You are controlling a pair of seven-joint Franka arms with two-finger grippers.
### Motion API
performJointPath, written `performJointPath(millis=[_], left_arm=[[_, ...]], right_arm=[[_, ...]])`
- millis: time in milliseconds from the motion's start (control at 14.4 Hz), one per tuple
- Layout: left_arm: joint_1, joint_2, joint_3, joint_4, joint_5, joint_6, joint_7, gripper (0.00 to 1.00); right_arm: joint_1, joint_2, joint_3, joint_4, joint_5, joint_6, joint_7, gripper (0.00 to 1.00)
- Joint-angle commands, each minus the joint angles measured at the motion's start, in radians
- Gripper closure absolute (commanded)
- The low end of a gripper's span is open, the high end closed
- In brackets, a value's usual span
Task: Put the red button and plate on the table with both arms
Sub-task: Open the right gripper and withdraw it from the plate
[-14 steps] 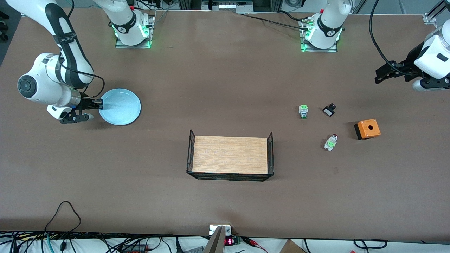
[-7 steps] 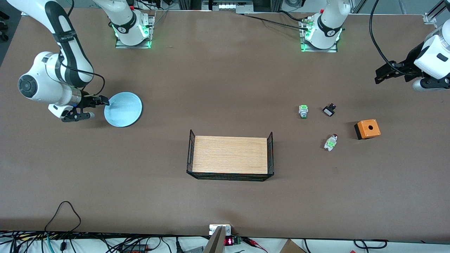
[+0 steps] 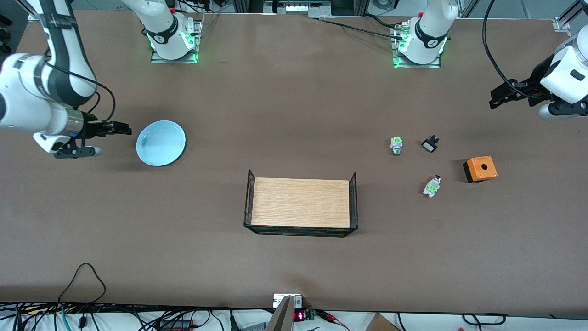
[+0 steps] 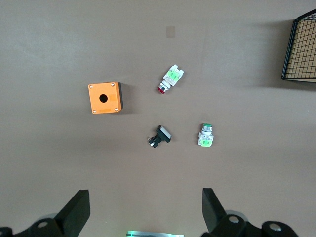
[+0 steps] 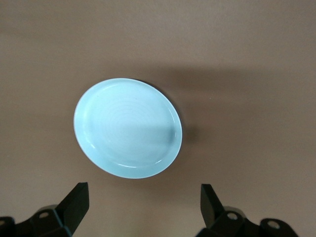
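Note:
The pale blue plate [image 3: 161, 143] lies flat on the brown table [image 3: 285, 115] toward the right arm's end; it also shows in the right wrist view [image 5: 127, 127]. My right gripper [image 3: 120, 129] is open and empty, clear of the plate's rim. The red button [image 3: 432, 185] lies on its side on the table toward the left arm's end, and shows in the left wrist view [image 4: 170, 79]. My left gripper [image 3: 498, 98] is open and empty, raised above the table's end, well away from the button.
A green-capped switch [image 3: 396, 145], a small black-and-white part [image 3: 430, 145] and an orange box [image 3: 480, 168] lie around the red button. A light-wood rack with black wire sides [image 3: 301, 202] stands mid-table, nearer the front camera.
My right gripper let go of the plate and drew back from it; the plate now lies flat on the table. The left arm has not moved.

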Motion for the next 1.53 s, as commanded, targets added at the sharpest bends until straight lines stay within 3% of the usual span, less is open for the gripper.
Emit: performJointPath(millis=[0,486,833,1041,1318,1457], left_arm=[[0.004,-0.012,-0.003,-0.004,0.017,-0.011,0.023,0.0],[0.006,-0.012,-0.003,-0.004,0.017,-0.011,0.023,0.0],[0.006,-0.012,-0.003,-0.004,0.017,-0.011,0.023,0.0],[0.006,-0.012,-0.003,-0.004,0.017,-0.013,0.023,0.0],[0.006,-0.012,-0.003,-0.004,0.017,-0.013,0.023,0.0],[0.006,-0.012,-0.003,-0.004,0.017,-0.013,0.023,0.0]], right_arm=[[-0.006,0.003,0.025,0.142,-0.018,-0.133,0.077,0.0],[0.077,0.017,0.054,0.454,-0.103,-0.355,0.247,0.0],[0.043,0.017,0.039,0.611,-0.114,-0.368,0.237,0.0],[-0.01,0.008,0.031,0.608,-0.122,-0.446,0.244,0.0],[-0.026,-0.082,0.028,0.435,-0.104,-0.342,0.211,0.0],[-0.023,-0.103,0.03,0.411,-0.104,-0.331,0.203,0.0]])
